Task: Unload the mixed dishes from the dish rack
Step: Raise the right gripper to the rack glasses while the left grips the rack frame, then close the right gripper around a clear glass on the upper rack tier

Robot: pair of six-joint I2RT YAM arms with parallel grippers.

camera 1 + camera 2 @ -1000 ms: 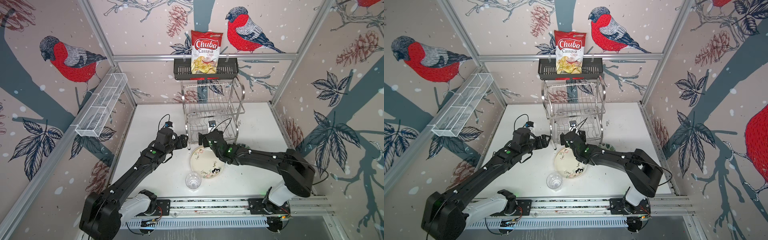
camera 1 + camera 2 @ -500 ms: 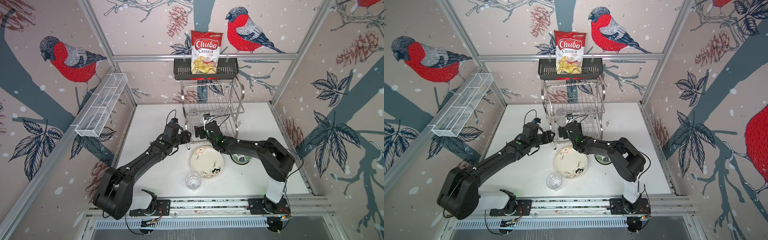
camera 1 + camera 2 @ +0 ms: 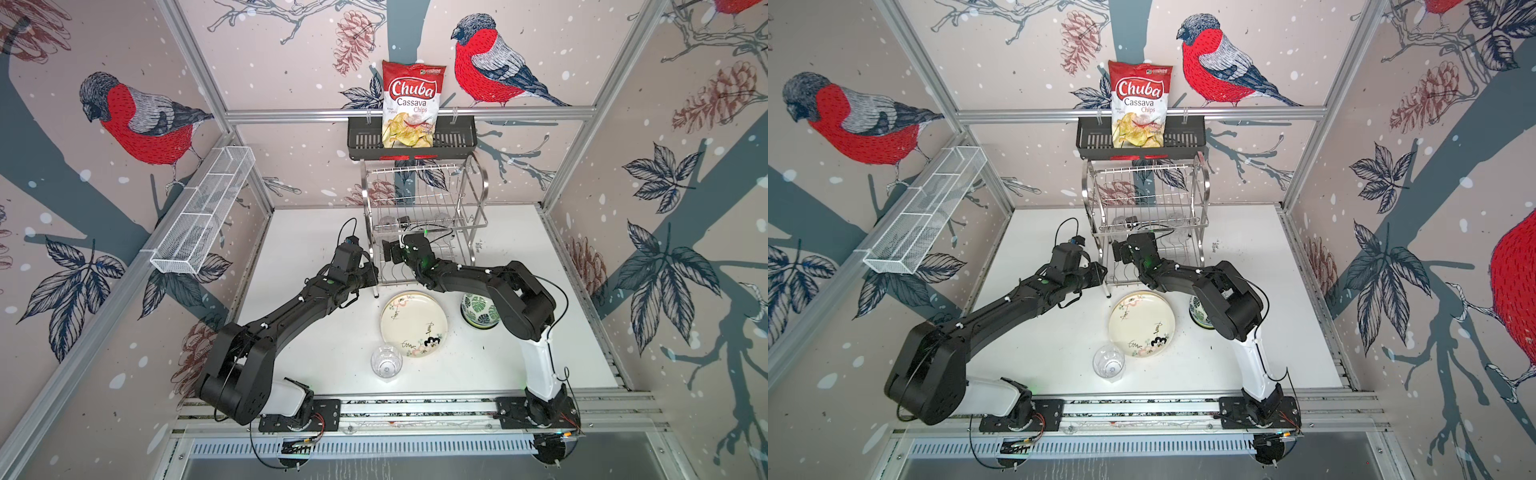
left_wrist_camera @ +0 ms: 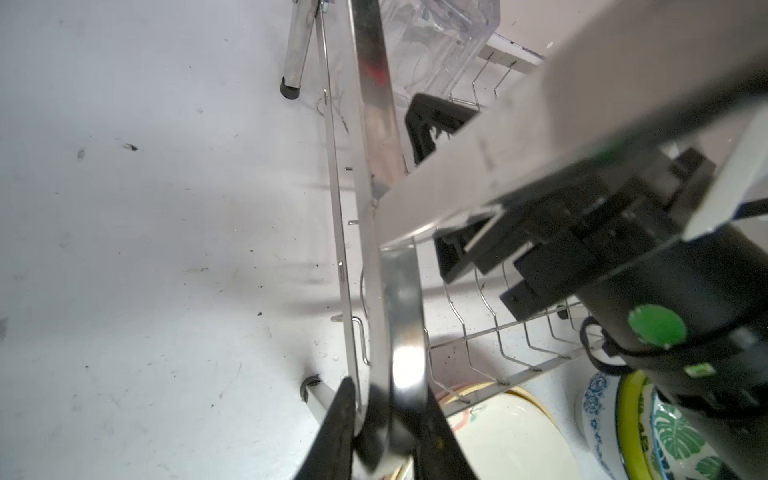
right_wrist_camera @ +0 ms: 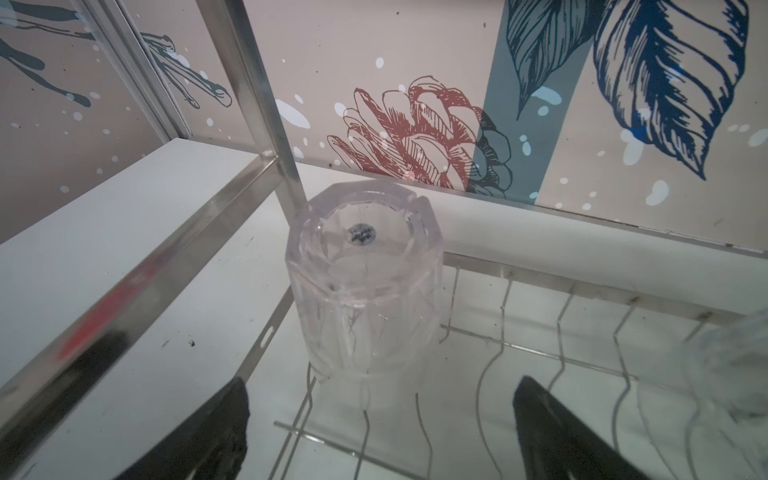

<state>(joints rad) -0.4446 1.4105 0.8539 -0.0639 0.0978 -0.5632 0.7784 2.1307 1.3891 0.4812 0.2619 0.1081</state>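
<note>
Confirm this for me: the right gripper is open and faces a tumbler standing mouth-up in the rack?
Not quite. The tumbler stands mouth-down with its base up, as the right wrist view shows. The rest is right: the right gripper is open and faces it in the rack.

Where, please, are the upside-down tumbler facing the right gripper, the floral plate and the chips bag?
upside-down tumbler [image 5: 365,299]: right wrist view, on its faceted side wall.
floral plate [image 3: 414,324]: a top view, on its centre.
chips bag [image 3: 412,104]: a top view, on its printed front.
</note>
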